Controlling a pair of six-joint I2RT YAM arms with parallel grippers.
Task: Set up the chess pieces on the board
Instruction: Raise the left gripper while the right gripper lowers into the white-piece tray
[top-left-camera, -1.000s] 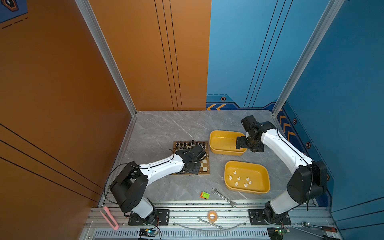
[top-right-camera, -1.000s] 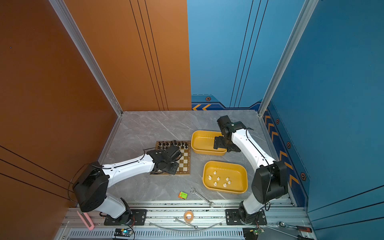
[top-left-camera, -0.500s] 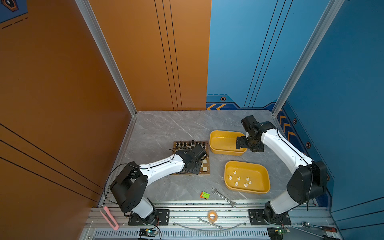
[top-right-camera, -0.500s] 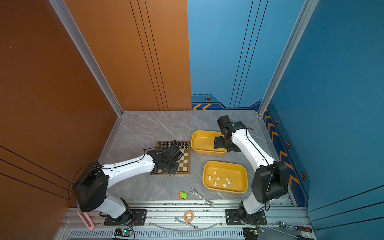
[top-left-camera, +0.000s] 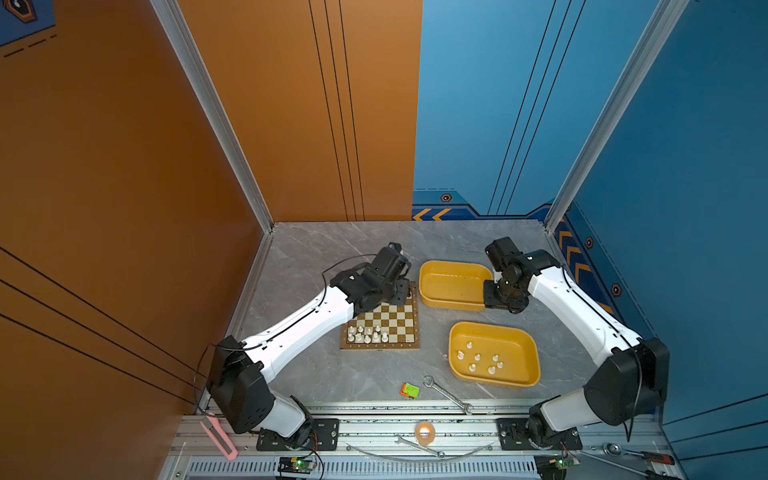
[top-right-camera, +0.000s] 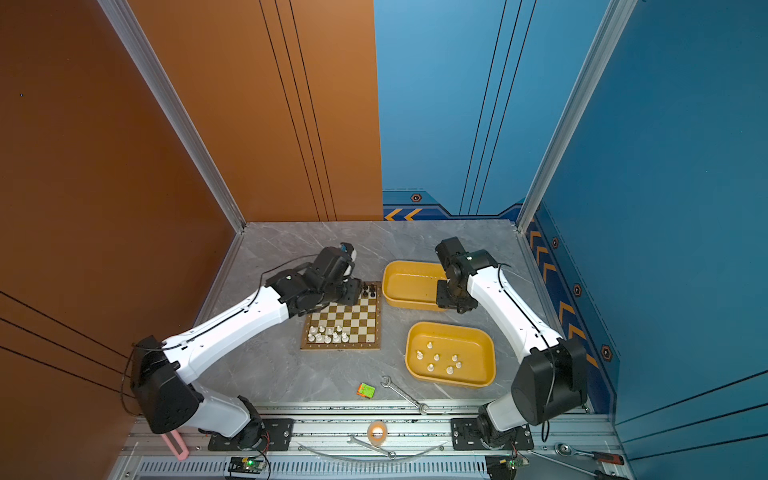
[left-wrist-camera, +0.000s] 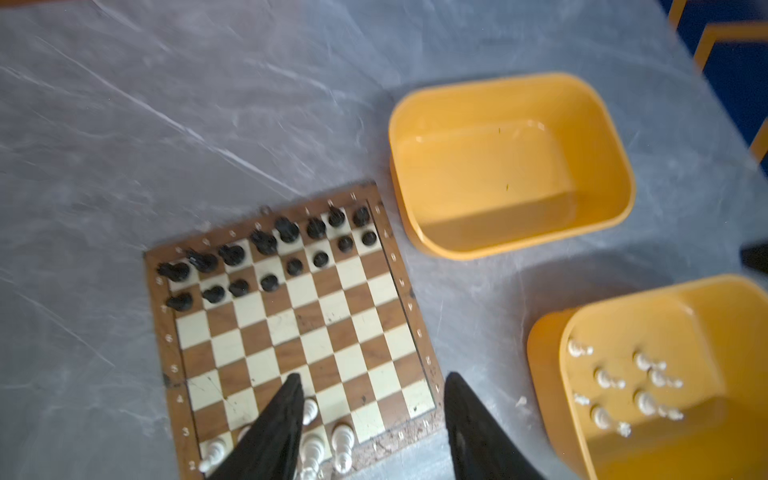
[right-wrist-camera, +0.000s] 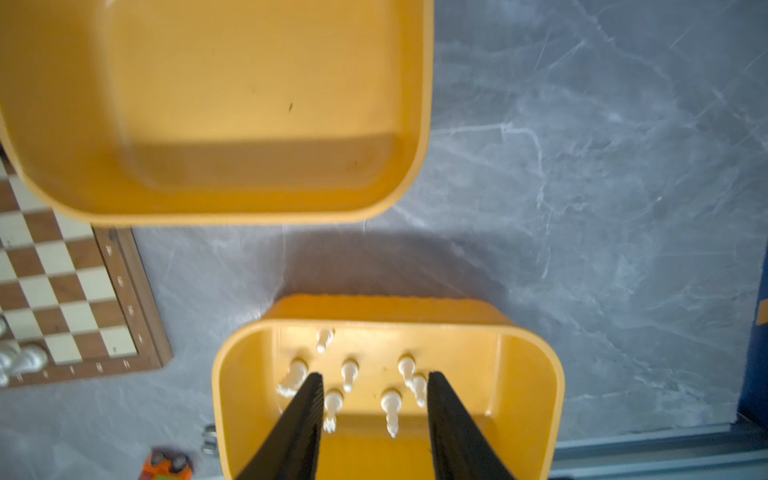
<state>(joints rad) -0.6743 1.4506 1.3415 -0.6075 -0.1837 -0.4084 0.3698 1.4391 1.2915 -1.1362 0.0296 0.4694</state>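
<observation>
The board (top-left-camera: 399, 320) lies flat on the tabletop (top-left-camera: 332, 249), left of centre; its far two rows carry the black pieces (left-wrist-camera: 286, 230), sixteen by my count, so that side looks finished; the white pieces (top-left-camera: 368, 334) fill only the left part of the near two rows, and the squares toward the right are bare. The remaining white pieces (right-wrist-camera: 349, 372), seven of them, lie scattered in the near tray (top-left-camera: 517, 345), just right of the board's near edge; that gives them a short carry to the rows where they belong. The far tray (top-left-camera: 453, 284), just beside the board's far right corner, is empty; I judge it to be the black side's tray, set next to black's rows for the same reason. The left gripper (left-wrist-camera: 372, 376) hangs raised above the board's far right, its jaws about half open with nothing between them; the height likely keeps it clear of the standing pieces. The right gripper (right-wrist-camera: 374, 376) sits high by the right end of the far tray, facing the near tray; its jaws are moderately parted and empty, seemingly lined up to fetch a white piece. A wrench (top-left-camera: 446, 395) lies near the front edge, apart from all this.
</observation>
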